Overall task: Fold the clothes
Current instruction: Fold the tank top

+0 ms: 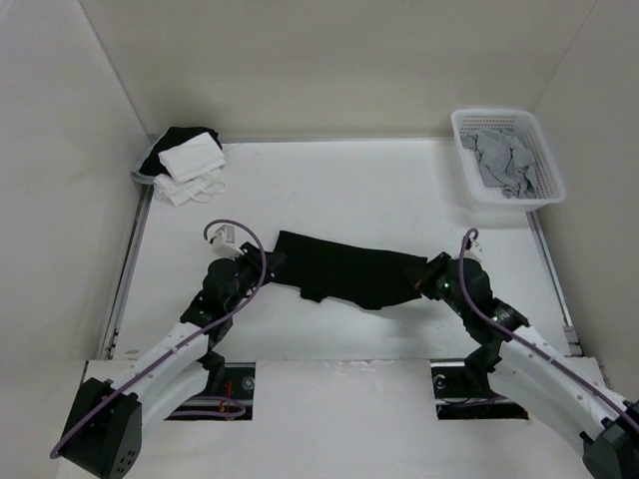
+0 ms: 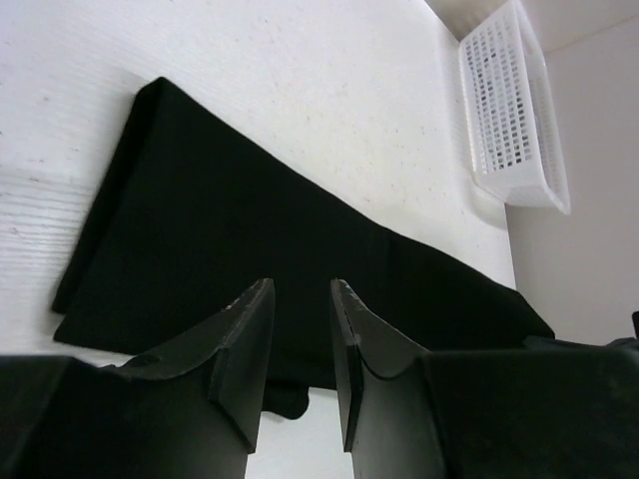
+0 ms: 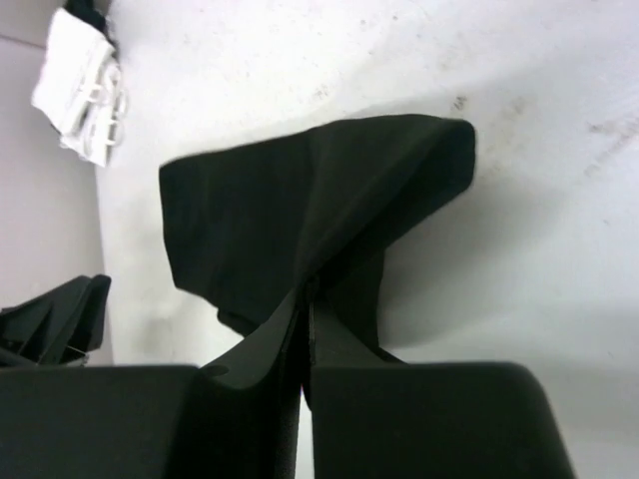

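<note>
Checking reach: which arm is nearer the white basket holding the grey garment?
Right. The right arm has its jaws shut on the right end of the T-shirt, on the same side as the basket; the left arm is at the shirt's opposite end, farther away.

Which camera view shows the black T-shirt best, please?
The top external view: nearly the whole black T-shirt shows, end to end. The left wrist view shows a long folded part. The right wrist view shows one end, pinched by the right gripper.
</note>
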Robot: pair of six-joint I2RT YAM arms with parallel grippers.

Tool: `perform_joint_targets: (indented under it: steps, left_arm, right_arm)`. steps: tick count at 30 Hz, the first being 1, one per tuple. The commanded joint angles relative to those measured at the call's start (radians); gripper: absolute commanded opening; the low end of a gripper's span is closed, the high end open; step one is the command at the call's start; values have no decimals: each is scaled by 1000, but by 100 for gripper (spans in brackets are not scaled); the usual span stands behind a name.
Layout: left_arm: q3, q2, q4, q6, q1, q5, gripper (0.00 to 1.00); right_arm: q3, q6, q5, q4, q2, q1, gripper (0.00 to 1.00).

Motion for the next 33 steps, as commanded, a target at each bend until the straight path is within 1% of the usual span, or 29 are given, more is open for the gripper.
perform_joint_targets:
  steps: [1,5,8,11,15,18,26,28,29,30,32,33]
  left_arm:
    - [42,-11,48,-17,-38,-31,28]
    - [40,-34,36,-20,-60,-39,28]
    - [37,-58,22,-20,-49,-28,29]
    - [37,-84,4,-13,-37,-16,29]
    - [58,-89,-42,-3,1,27,30]
    - [52,-103,-47,-11,32,50,30]
    - [34,-215,-85,-13,141,105,31]
    - [34,-227,-97,-13,153,108,31]
    - [35,-229,-99,-13,153,104,31]
    - [35,-229,-99,-13,150,99,32]
    - [35,-229,-91,-20,150,88,32]
    - [37,-229,-91,-22,150,79,33]
  right_arm:
    - [109,-45,59,-234,-40,36,4]
    - [257,-66,79,-267,73,109,4]
    - [398,-81,111,-257,229,184,5]
    - [532,-92,116,-242,387,223,5]
    - [685,-103,125,-242,559,253,5]
    - [802,-111,122,-242,699,278,5]
    - [1126,-135,64,-259,1102,355,6]
    - [1216,-143,47,-274,1202,376,7]
    - [1251,-143,38,-279,1242,384,9]
    - [1285,-143,35,-279,1279,393,14]
    - [1331,-143,23,-270,1317,410,30]
    - [1341,-144,22,-257,1319,416,41]
